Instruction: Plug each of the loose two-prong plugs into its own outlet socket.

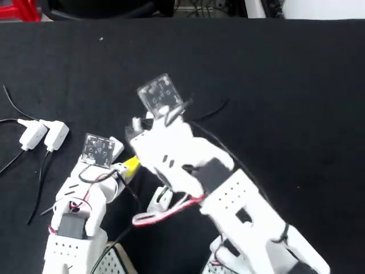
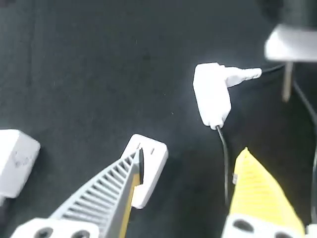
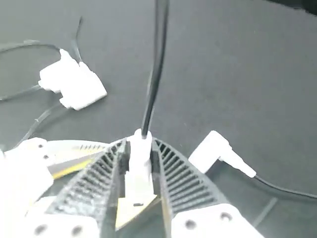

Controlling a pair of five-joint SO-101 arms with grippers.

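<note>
My right gripper point(image 3: 138, 145) is shut on a white plug point(image 3: 137, 168) whose black cable point(image 3: 154, 64) runs up out of the jaws. In the high view that arm point(image 1: 188, 160) hangs over the table's middle and hides only part of what it holds. A loose white angled plug point(image 2: 212, 95) with a thin cable lies on the black cloth, also seen as the plug point(image 3: 217, 149) just past my right fingers. My left gripper point(image 2: 192, 157) is open, with a white socket block point(image 2: 151, 166) by its grey finger point(image 2: 116, 186) and the angled plug beyond its yellow finger point(image 2: 255, 183).
Two white plug bodies point(image 1: 44, 135) with thin black leads lie side by side at the table's left; they appear as the white pair point(image 3: 74, 87) too. Another white block point(image 2: 15, 161) sits off to one side. The far half of the black cloth point(image 1: 274, 68) is bare.
</note>
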